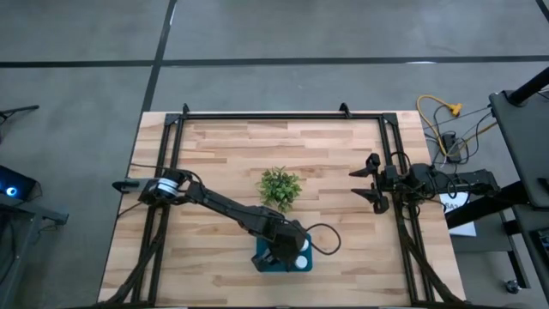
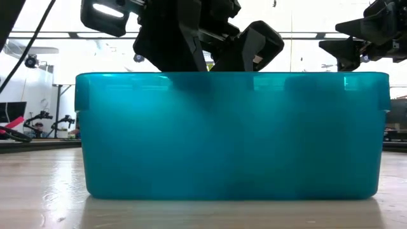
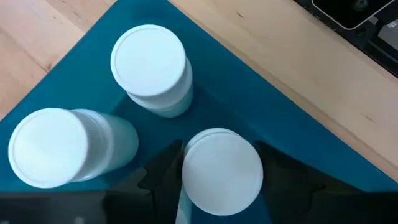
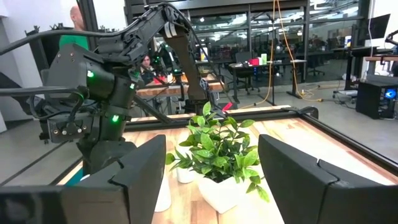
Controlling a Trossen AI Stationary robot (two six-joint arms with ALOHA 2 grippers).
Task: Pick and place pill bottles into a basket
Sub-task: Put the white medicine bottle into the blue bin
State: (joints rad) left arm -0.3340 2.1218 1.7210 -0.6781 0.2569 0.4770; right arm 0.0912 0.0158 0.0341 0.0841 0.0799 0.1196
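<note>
The worktop (image 1: 232,146) is pale wood in butcher-block strips, smooth with a soft sheen, framed by matt black metal rails (image 1: 274,115). The basket (image 2: 232,133) looks like translucent teal plastic, glossy and smooth-walled. The pill bottles (image 3: 149,65) are white plastic with flat, matt caps. The left pincer (image 3: 217,180) has dark matt fingers (image 3: 165,177). The plant (image 4: 217,149) has glossy green leaves in a smooth white pot (image 4: 221,193). The floor (image 1: 77,94) beyond is dull grey, concrete-like.
</note>
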